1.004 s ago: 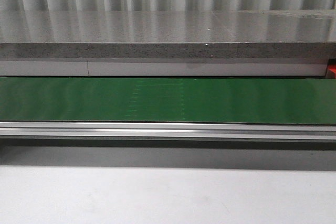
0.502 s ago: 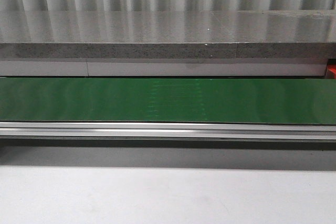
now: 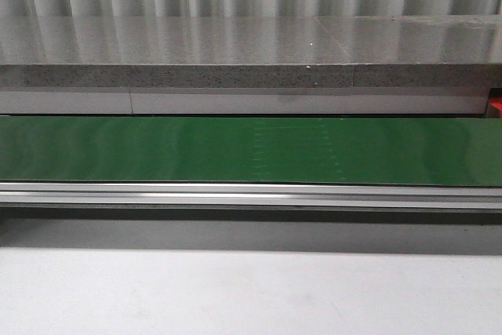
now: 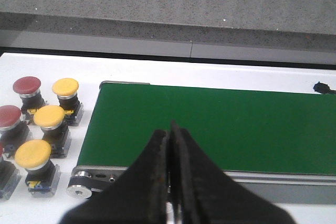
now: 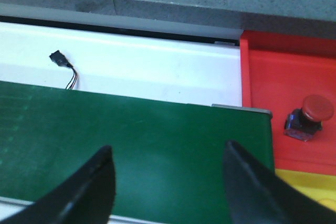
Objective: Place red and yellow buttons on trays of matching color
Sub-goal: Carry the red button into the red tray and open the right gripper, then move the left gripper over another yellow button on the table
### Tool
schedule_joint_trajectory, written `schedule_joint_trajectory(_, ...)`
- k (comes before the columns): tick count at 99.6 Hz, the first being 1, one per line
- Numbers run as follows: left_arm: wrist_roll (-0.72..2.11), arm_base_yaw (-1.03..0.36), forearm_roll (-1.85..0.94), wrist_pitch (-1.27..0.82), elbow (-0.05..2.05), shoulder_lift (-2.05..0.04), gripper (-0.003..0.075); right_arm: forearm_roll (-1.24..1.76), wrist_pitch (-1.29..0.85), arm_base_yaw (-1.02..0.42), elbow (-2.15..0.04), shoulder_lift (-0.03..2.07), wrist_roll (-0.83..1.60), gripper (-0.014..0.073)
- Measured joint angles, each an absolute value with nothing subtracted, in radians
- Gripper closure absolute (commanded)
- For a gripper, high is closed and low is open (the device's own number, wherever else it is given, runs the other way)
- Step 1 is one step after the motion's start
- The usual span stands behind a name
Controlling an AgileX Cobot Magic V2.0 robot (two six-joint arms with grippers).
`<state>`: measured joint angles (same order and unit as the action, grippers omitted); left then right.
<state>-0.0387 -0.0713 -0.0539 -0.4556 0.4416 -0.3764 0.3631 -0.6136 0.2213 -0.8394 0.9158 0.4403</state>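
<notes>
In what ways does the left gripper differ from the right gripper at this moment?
The left gripper has its fingers pressed together, shut on nothing, while the right gripper is wide open, also empty. The left one hangs over the belt end beside the waiting red and yellow buttons; the right one hangs over the other end, by the red tray that holds one red button. Both have dark fingers and sit above the green conveyor belt.

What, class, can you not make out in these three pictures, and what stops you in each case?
1. Left wrist view: a third red push-button is cut by the picture's edge; the closed left gripper hides the green belt beneath it.
2. Right wrist view: the yellow tray is cut off by the edge.
3. Front view: the red tray is a sliver.
</notes>
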Motion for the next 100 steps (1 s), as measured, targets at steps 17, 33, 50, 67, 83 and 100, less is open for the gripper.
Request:
schedule_joint_trajectory(17, -0.039, -0.071, -0.054, -0.456, 0.442, -0.376, 0.0739, 0.363, -0.619, 0.22, -0.781, 0.813, 0.44, 0.0727)
schedule_joint_trajectory(33, -0.039, -0.071, -0.054, -0.456, 0.442, -0.376, 0.0739, 0.363, -0.619, 0.22, -0.777, 0.774, 0.44, 0.0718)
schedule_joint_trajectory(50, -0.039, -0.071, -0.054, -0.45, 0.442, -0.376, 0.0738, 0.363, -0.619, 0.22, -0.777, 0.771, 0.44, 0.0718)
schedule_joint_trajectory(67, -0.039, -0.071, -0.054, -0.449, 0.442, -0.376, 0.0643, 0.363, -0.619, 0.22, -0.776, 0.771, 0.44, 0.0718)
schedule_joint_trajectory(83, -0.039, -0.071, -0.054, -0.449, 0.442, -0.376, 0.0317, 0.363, -0.619, 0.22, -0.776, 0.771, 0.44, 0.0718)
schedule_joint_trajectory(100, -0.039, -0.071, -0.063, -0.457, 0.442, -0.376, 0.0105, 0.363, -0.619, 0.22, -0.776, 0.771, 0.44, 0.0718)
